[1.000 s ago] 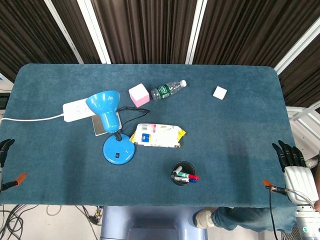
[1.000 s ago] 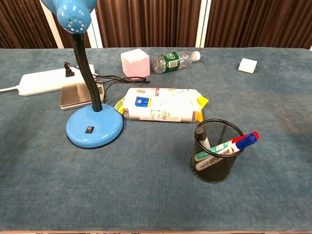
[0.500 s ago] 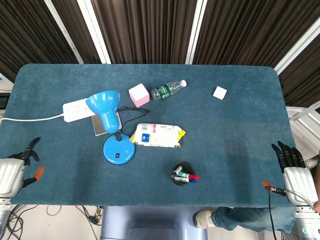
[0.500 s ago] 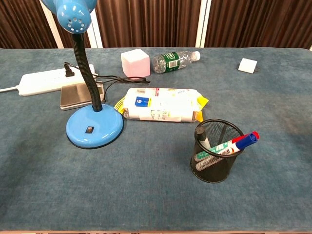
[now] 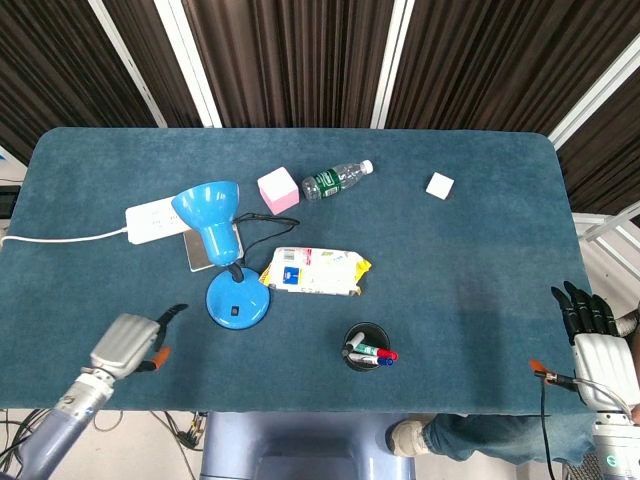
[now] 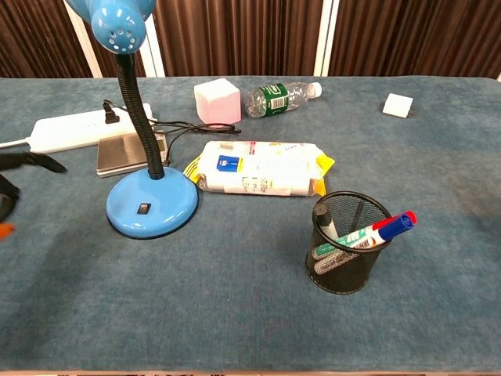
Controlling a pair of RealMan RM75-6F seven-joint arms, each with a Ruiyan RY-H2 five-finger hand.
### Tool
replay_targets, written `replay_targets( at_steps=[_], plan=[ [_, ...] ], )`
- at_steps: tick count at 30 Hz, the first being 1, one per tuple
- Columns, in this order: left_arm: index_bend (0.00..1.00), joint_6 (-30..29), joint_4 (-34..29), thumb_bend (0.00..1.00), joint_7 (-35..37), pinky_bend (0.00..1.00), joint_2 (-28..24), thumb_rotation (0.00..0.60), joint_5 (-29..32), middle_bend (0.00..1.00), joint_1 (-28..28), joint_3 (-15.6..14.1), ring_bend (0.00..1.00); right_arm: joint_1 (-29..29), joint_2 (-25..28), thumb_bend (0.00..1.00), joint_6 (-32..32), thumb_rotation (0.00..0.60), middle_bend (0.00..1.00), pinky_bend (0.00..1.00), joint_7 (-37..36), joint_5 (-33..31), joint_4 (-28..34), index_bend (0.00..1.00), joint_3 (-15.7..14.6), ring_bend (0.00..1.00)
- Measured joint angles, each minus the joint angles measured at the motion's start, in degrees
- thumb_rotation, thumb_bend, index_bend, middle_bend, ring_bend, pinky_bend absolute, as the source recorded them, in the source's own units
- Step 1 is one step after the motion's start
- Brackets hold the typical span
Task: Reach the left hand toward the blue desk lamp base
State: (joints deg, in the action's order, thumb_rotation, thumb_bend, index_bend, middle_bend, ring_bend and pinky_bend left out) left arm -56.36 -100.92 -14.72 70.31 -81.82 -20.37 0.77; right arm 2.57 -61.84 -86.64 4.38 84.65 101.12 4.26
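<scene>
Mid-reach: left hand [image 5: 128, 344] empty near table's front-left edge, fingers loosely spread, short of round blue lamp base [image 5: 238, 301]; next, forward and rightward.

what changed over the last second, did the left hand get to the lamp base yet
The left hand moved in from the table's left edge toward the blue lamp base, but is short of it and holds nothing. The right hand and the table items stayed put.

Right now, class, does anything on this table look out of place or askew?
Only the water bottle stands out: it lies on its side beside the pink cube rather than upright. The markers lean in the mesh cup, as you would expect. Nothing looks spilled or damaged.
</scene>
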Motion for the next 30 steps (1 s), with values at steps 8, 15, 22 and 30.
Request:
replay_targets(
  at_steps=[8, 15, 22, 30],
  plan=[
    [0.13, 2.9, 1.1, 0.43, -6.3, 0.71, 5.1, 0.6, 5.6, 0.64, -3.3, 1.2, 0.67, 0.0, 0.0, 0.11, 0.1, 0.6, 0.02, 0.0, 0.2, -0.4, 0.0, 0.01, 0.1, 0.04],
    [0.13, 4.5, 1.5, 0.43, -10.5, 0.71, 7.7, 0.6, 9.3, 0.64, -5.7, 2.2, 0.67, 0.0, -0.1, 0.11, 0.1, 0.6, 0.02, 0.0, 0.4, -0.7, 0.1, 0.01, 0.3, 0.04],
    [0.13, 6.1, 1.6, 0.43, -14.4, 0.71, 10.2, 0.6, 13.9, 0.64, -8.6, 3.0, 0.67, 0.0, -0.2, 0.11, 0.2, 0.6, 0.02, 0.0, 0.5, -1.1, 0.2, 0.01, 0.5, 0.04],
    [0.13, 6.7, 1.7, 0.43, -17.5, 0.71, 12.0, 0.6, 17.7, 0.63, -10.5, 2.5, 0.67, 0.0, -0.2, 0.11, 0.2, 0.6, 0.02, 0.04, 0.6, -1.6, 0.3, 0.01, 0.7, 0.04]
  ],
)
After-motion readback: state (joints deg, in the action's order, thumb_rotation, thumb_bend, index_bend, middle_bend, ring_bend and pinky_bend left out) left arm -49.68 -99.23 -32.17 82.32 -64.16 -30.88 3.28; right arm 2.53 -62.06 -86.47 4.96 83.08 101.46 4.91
